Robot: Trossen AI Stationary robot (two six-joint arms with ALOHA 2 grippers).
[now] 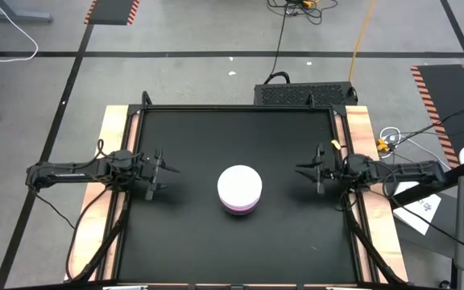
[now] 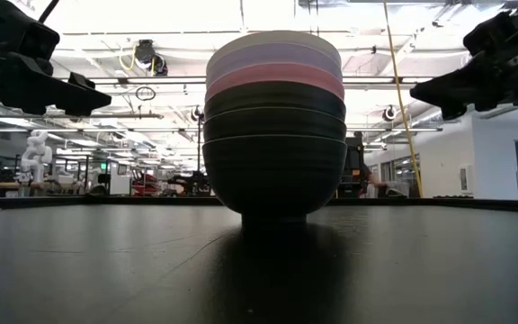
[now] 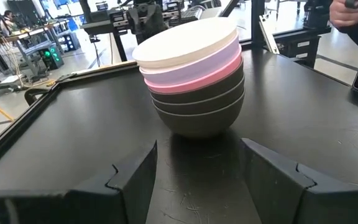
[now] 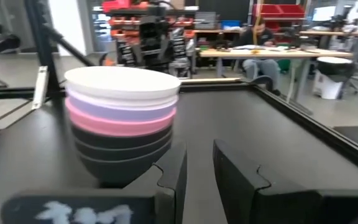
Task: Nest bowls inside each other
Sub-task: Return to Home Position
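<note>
The bowls stand nested in one upright stack (image 1: 239,189) at the table's middle: white on top, then lavender, pink and three black ones below. The lowest black bowl (image 2: 274,175) rests by its foot on the black table top. The stack also shows in the left wrist view (image 3: 193,74) and the right wrist view (image 4: 123,118). My left gripper (image 1: 167,174) hovers open to the stack's left, well apart from it. My right gripper (image 1: 303,169) hovers to the stack's right, fingers a narrow gap apart, touching nothing.
The black table top has a raised dark frame (image 1: 240,109) around it and wooden strips at the left and right sides. A person (image 4: 257,53) sits at a bench in the room far beyond the table. Free surface lies on all sides of the stack.
</note>
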